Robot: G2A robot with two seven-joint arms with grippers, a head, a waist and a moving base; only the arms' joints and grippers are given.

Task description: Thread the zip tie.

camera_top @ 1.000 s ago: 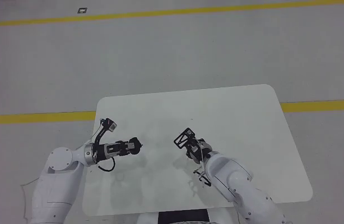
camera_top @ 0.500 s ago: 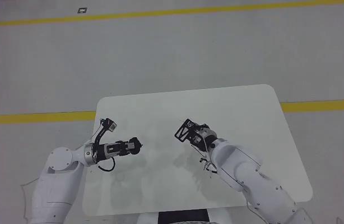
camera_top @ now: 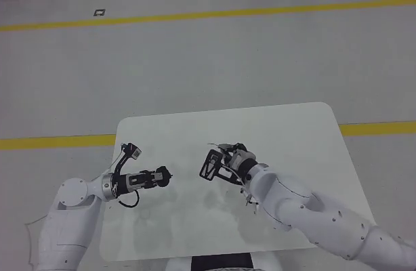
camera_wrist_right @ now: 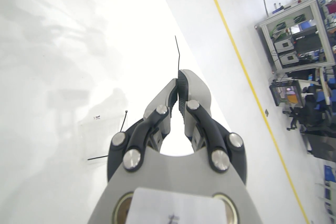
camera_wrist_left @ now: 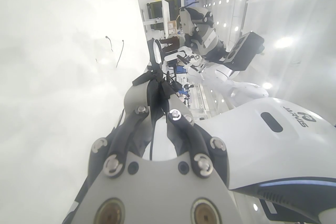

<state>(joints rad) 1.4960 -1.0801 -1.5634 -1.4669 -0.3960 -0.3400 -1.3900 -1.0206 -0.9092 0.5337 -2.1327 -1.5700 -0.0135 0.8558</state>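
Note:
My right gripper [camera_wrist_right: 178,76] is shut on a thin black zip tie [camera_wrist_right: 178,51], whose free end sticks out past the fingertips with a slight kink. In the top view this gripper [camera_top: 221,147] hangs over the middle of the white table [camera_top: 296,129], with the tie's end [camera_top: 212,145] pointing towards the other arm. My left gripper [camera_wrist_left: 154,78] is shut, with a thin black strap running back between its fingers and a dark end at its tips. It is at the table's left side [camera_top: 164,176], a short gap from the right gripper.
Loose black zip ties lie on the table: two [camera_wrist_right: 122,122] [camera_wrist_right: 97,157] in the right wrist view and two [camera_wrist_left: 120,53] [camera_wrist_left: 110,43] in the left wrist view. A yellow floor line [camera_top: 194,15] runs beyond the table.
The right arm has swung forward and to the left, turning its wrist and bringing its zip tie closer to the left gripper. The left arm has stayed put.

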